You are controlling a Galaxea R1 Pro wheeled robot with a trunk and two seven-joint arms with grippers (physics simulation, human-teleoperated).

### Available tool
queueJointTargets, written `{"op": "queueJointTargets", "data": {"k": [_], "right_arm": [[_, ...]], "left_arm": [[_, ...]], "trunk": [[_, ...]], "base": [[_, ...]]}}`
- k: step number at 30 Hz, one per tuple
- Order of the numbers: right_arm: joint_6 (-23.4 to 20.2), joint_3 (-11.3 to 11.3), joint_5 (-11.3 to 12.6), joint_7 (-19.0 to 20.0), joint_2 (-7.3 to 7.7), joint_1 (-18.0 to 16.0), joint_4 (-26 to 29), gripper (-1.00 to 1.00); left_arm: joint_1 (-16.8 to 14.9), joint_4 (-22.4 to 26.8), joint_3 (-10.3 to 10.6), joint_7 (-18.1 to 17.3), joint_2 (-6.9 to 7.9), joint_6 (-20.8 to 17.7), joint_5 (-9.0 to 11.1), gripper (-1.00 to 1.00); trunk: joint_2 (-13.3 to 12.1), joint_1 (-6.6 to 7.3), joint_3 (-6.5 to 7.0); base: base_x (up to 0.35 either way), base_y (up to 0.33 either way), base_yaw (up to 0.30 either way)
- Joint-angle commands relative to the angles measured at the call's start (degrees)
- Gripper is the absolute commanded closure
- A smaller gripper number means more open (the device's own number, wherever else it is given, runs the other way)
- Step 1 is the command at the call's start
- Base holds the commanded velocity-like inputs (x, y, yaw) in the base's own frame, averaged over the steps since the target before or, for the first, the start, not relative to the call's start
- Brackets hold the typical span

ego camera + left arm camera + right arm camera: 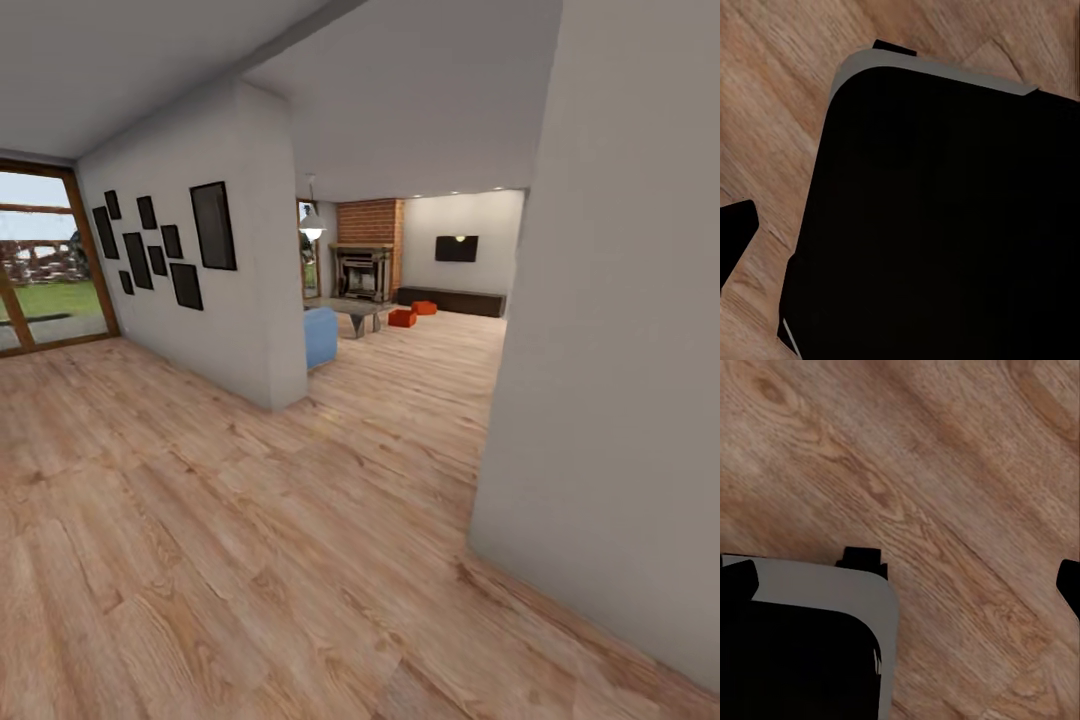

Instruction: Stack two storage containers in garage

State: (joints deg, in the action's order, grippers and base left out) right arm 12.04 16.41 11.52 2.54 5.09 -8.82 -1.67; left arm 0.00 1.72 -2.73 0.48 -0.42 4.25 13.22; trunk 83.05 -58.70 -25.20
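Two storage containers (pixel 412 314), orange-red, sit on the wood floor (pixel 250 520) far down the living room, side by side, just in front of the brick fireplace (pixel 364 262) and beside a low glass coffee table (pixel 358 312). A blue sofa (pixel 321 336) corner pokes out from behind the dividing wall (pixel 250 300), nearer than the boxes. Dark TV unit (pixel 452 300) along the back wall, glass doors (pixel 45 262) at far left. Robot is well apart from the boxes, in a hallway; a grey wall (pixel 620 350) close on the right narrows the path.

Both wrist views look down at plank floor and the robot's own dark base (pixel 945 225). Left pincer: one dark finger tip (pixel 735 236) at the frame edge, cannot tell whether released or clenched. Right pincer: dark finger tips (pixel 1069 583) at opposite edges, looks spread apart, holding nothing.

Judgement: step in hand is driving toward the boxes; nothing collected yet, task barely started. Boxes look rigid, light, lidless with low straight walls, likely smooth-sided so could slip. Best hold probably pinching a wall at the rim midway along a side. Too small here to tell rim detail.
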Motion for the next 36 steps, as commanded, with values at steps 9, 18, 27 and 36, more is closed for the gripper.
{"op": "queueJointTargets", "data": {"k": [9, 18, 27, 36], "right_arm": [[0.4, 0.5, 0.5, 0.2, -0.14, -0.1, -0.2, -1.00], [0.3, 0.7, 0.3, 0.3, 0.05, -0.1, -0.2, -1.00], [0.0, 1.0, 0.0, 0.2, -0.45, -0.1, -0.2, -1.00], [-0.1, 0.8, 0.3, 0.2, -0.59, -0.1, -0.2, -1.00]], "left_arm": [[0.0, 0.0, -0.3, 0.0, -0.02, 0.1, 0.1, -1.00], [0.0, 0.0, -0.2, 0.0, -0.02, 0.0, 0.1, -1.00], [0.0, 0.0, -0.3, 0.0, -0.07, 0.0, 0.1, -1.00], [0.0, 0.0, -0.3, 0.0, -0.11, 0.2, 0.1, -1.00]], "trunk": [[0.0, -0.03, -0.05], [0.0, -0.03, -0.05], [0.0, -0.03, -0.05], [0.0, -0.03, -0.05]], "base": [[0.326, 0.000, 0.002], [0.326, 0.000, 0.000], [0.326, 0.000, 0.000], [0.326, 0.000, 0.000]]}}
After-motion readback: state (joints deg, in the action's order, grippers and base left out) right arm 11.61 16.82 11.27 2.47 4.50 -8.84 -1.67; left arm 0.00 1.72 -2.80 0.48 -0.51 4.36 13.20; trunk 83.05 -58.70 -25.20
